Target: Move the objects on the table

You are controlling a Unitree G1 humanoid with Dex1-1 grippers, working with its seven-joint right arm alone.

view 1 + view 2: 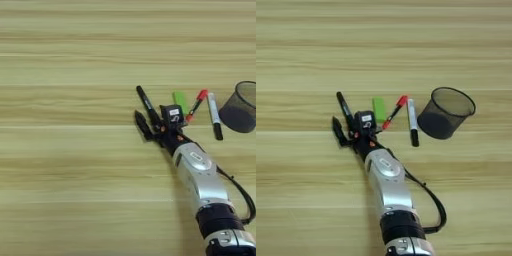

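Gripper (pixel 341 120) of two black fingers, spread wide, at the black marker (pixel 345 110) on the light wooden tabletop (pixel 75 165).

Four small objects lie in a short row toward the right edge of the tabletop, about halfway between far and near edge: the black marker, a green rectangular eraser-like block (pixel 379 108), a thin red pen (pixel 394 111) and a white marker with black cap (pixel 412 121), with a dark mesh cup (pixel 446 112) just beside them on the right. One finger seems to lie along the black marker, the other stands apart to its left; I cannot tell if it touches. I think the marker is light, stiff and smooth, so it may roll; the middle of its barrel is the best place to hold. The silver forearm (pixel 388 185) comes from the near edge, stretched diagonally toward the far left, the wrist low over the wood.
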